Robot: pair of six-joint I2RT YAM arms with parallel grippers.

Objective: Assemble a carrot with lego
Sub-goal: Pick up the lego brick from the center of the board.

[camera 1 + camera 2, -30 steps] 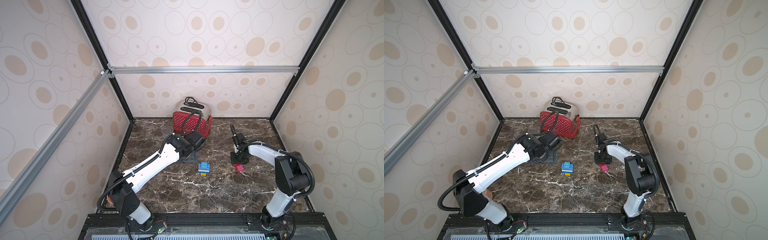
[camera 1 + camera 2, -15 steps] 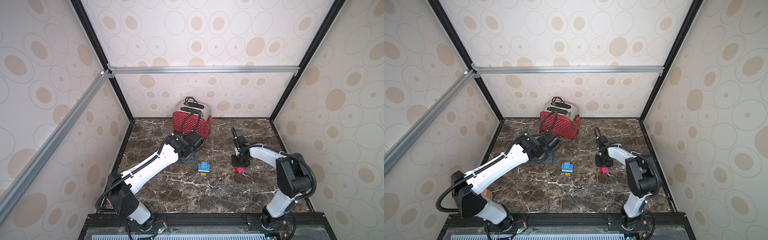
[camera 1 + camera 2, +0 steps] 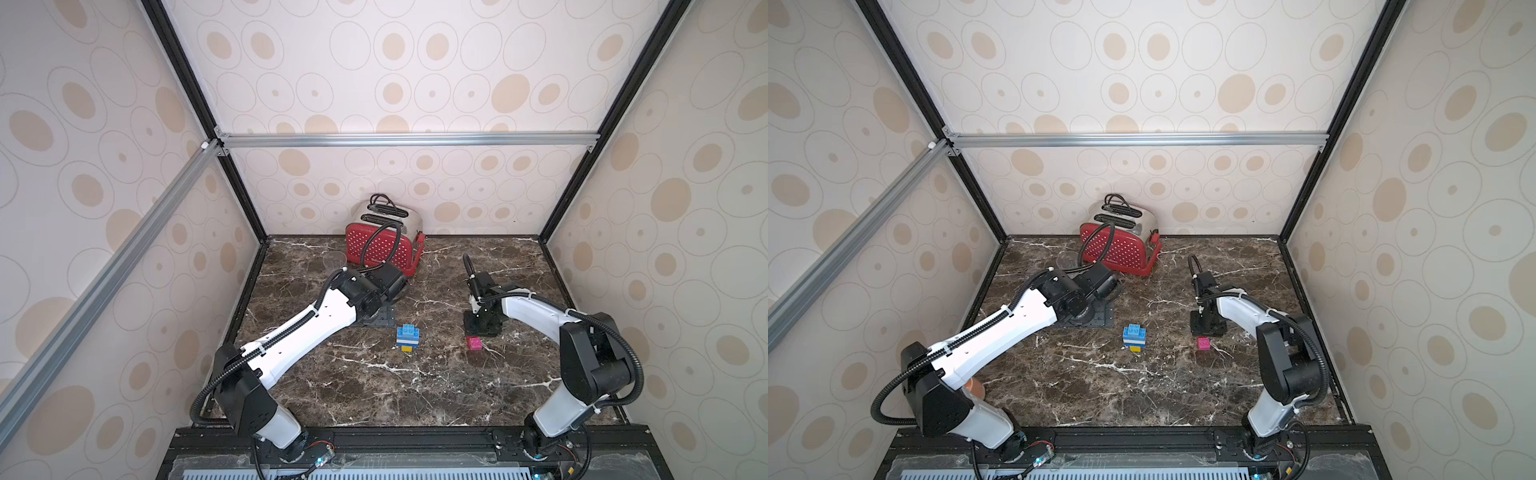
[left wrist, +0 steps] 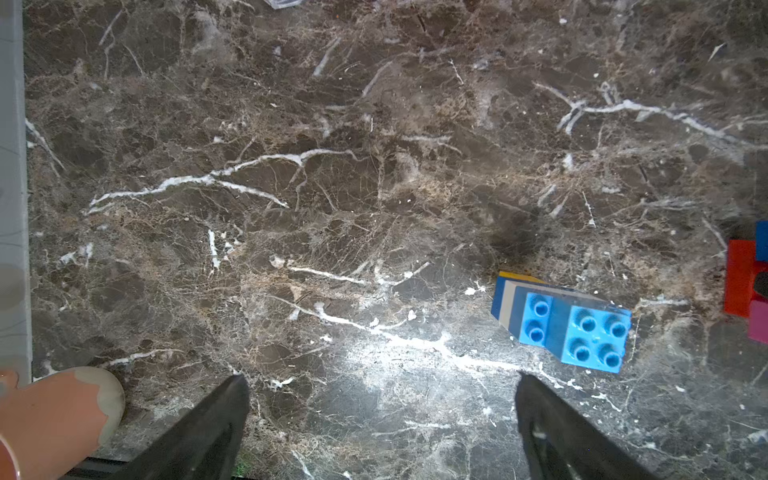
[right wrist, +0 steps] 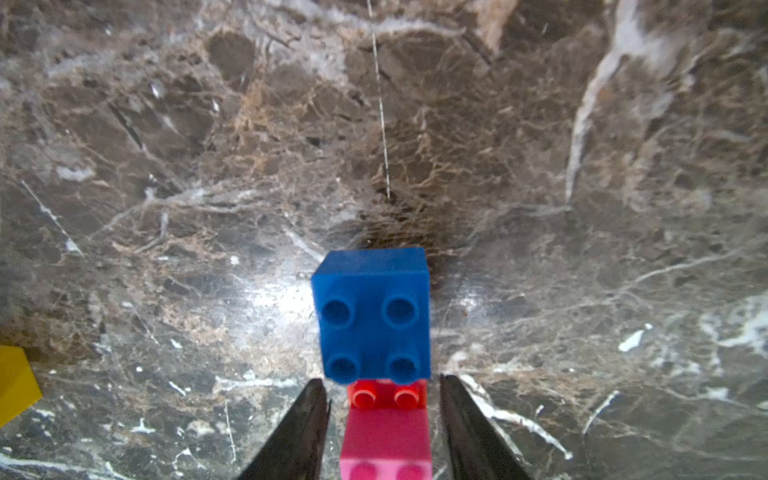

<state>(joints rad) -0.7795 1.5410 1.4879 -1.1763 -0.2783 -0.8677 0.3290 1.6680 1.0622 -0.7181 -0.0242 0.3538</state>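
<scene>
1. In both top views, a dark veined marble tabletop [image 3: 374, 386] is boxed in by pale spotted walls [image 3: 415, 83], with a red toaster [image 3: 380, 249] at the back. The part-built carrot [image 3: 407, 337] stands mid-table, studs up, and a pink brick [image 3: 1203, 343] lies well apart from it.
2. Left wrist: the left gripper [image 4: 380, 378] is spread wide over bare marble, with the carrot nearby.
3. Right wrist: the right gripper [image 5: 384, 379] straddles the joined blue brick [image 5: 372, 316], red brick [image 5: 388, 395] and pink brick. Whether it pinches them cannot be told.

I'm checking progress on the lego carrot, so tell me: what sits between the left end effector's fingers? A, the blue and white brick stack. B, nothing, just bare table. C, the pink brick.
B: the left end effector stands wide open over bare marble table, and the brick stack lies off to one side.
</scene>
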